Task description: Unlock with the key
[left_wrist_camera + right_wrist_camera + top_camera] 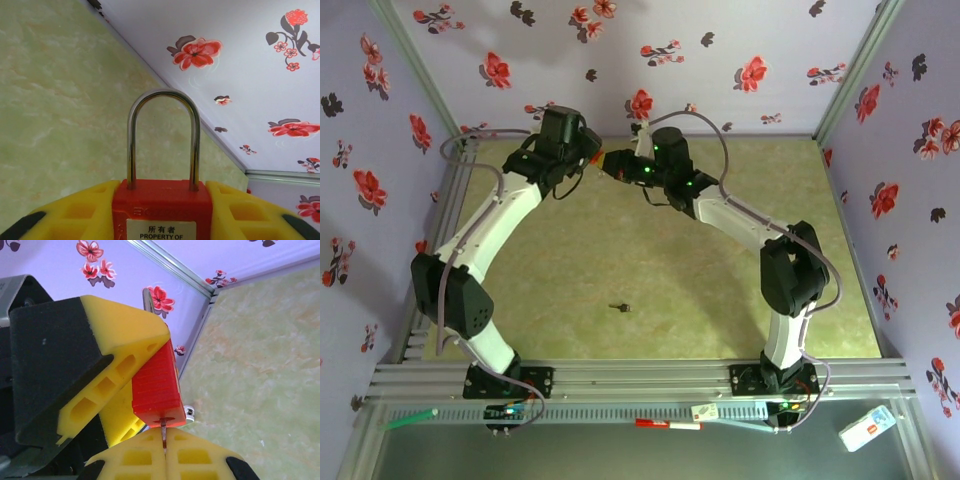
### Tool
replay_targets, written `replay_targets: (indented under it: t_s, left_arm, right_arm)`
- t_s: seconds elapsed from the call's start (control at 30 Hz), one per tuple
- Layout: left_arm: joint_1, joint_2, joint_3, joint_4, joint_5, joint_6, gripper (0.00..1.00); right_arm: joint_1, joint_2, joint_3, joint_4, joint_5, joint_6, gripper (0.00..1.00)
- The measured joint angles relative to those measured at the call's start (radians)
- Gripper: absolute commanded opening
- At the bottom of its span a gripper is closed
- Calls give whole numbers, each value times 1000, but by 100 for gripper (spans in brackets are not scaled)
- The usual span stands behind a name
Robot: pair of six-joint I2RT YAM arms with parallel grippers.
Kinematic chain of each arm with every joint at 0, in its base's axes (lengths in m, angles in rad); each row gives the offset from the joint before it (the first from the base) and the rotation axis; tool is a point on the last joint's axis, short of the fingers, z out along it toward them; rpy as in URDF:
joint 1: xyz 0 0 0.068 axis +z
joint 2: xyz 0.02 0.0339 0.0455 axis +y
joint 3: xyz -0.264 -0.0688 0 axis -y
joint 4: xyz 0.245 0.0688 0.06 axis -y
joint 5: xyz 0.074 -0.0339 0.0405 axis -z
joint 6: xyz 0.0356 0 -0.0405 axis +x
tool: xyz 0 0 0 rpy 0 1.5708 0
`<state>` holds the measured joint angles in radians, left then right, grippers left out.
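Note:
A red padlock (162, 207) with a steel shackle (163, 97) sits between the yellow fingers (85, 212) of my left gripper (162, 220), which is shut on its body. Both shackle legs are seated in the body. In the right wrist view the padlock (155, 385) hangs with its keyhole end toward my right gripper (165, 452). That gripper is shut on the key (164, 432), whose thin blade enters the keyhole. Only the blade shows; its head is hidden between the pads. From above, both grippers meet at the padlock (608, 160) near the back wall.
A second small dark key (619, 307) lies on the green table (650, 270) in front of the arms. Flowered walls (720, 60) close in the back and sides. Pens (668, 425) and a white label (867, 428) lie on the near ledge.

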<state>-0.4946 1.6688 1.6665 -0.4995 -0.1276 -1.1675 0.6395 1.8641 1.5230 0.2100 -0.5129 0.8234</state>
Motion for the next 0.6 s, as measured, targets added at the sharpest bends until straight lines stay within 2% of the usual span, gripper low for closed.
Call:
replay_targets:
  t_s: [0.2,0.33,0.6]
  left_arm:
    - [0,1,-3,17,9,-7,0]
    - [1,0,-37,59,24,-31,0]
    - [35,-82,-245,187,124,-193,0]
  right_arm:
    - [-3,0,-2,9,7,19,0]
    - [-11,0,-4,-5,6,18,9]
    - [-6,0,-46,-30,-13,48,20]
